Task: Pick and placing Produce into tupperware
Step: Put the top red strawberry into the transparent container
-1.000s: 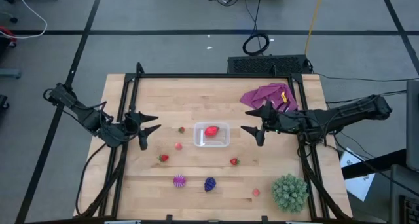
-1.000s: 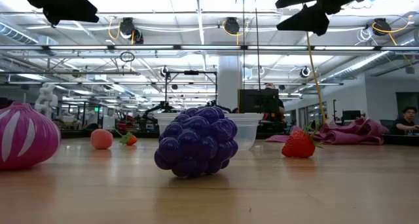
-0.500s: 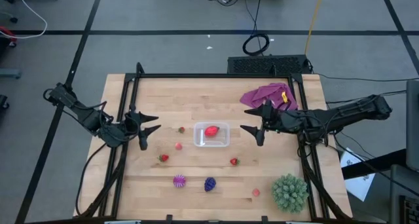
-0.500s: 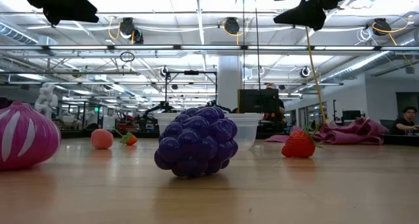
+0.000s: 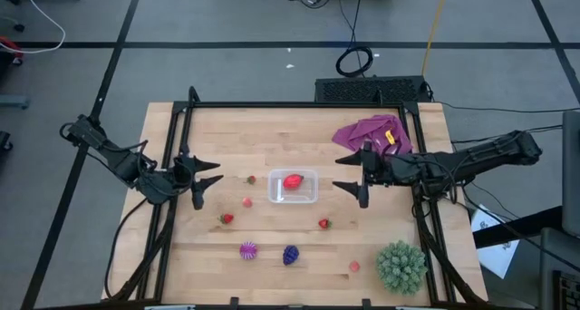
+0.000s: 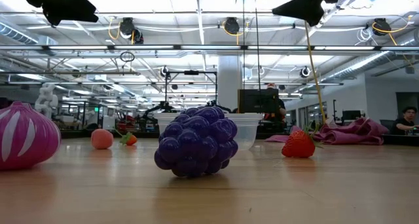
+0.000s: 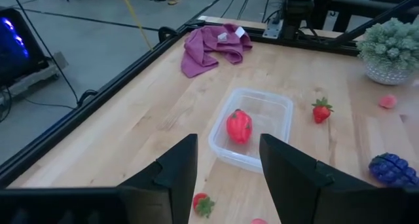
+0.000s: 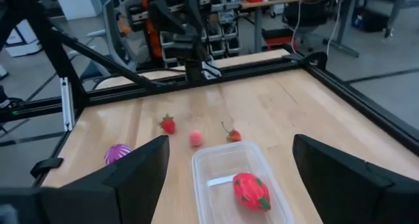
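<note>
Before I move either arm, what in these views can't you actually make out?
- Tupperware, low view: the purple grape cluster covers most of it, so the red piece inside is unseen there.
- Small pink piece, high view: too small to identify.
- Left gripper, right gripper, low view: cut off by the top edge.
- Green spiky ball, left wrist view: clipped at the picture's edge.

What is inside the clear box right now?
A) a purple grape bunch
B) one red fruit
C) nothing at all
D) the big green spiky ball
B: the clear box holds only one red fruit; the wrist views show the same single red piece inside.
</note>
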You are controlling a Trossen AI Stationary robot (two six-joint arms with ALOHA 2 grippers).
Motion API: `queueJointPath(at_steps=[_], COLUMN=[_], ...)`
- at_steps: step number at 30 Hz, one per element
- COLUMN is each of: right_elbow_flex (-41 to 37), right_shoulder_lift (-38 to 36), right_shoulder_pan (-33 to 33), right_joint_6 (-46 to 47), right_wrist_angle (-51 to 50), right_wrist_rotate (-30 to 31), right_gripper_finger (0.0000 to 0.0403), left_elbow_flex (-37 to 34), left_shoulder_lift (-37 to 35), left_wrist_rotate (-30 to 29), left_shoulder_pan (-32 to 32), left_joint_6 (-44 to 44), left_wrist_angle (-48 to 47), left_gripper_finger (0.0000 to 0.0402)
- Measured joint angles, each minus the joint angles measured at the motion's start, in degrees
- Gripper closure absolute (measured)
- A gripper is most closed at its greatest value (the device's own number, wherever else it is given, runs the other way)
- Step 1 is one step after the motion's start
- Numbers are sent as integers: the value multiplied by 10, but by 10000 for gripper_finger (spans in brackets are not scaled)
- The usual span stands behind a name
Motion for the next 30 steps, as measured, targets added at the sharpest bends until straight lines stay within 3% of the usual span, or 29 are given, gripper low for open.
queueJointPath(at_steps=[5,18,30], right_elbow_flex=[0,0,0], right_shoulder_lift=[0,0,0], right_shoulder_pan=[1,2,20], right_joint_6=[-12,-12,-12], right_wrist_angle=[9,13,14], right_wrist_rotate=[0,0,0], right_gripper_finger=[86,86,86], left_elbow_flex=[0,0,0], left_shoulder_lift=[25,179,262], left_wrist_rotate=[1,113,316], left_shoulder_pan=[18,151,298], left_joint_6=[-16,-32,30], left_wrist_angle=[-2,8,60], left_gripper_finger=[231,231,231])
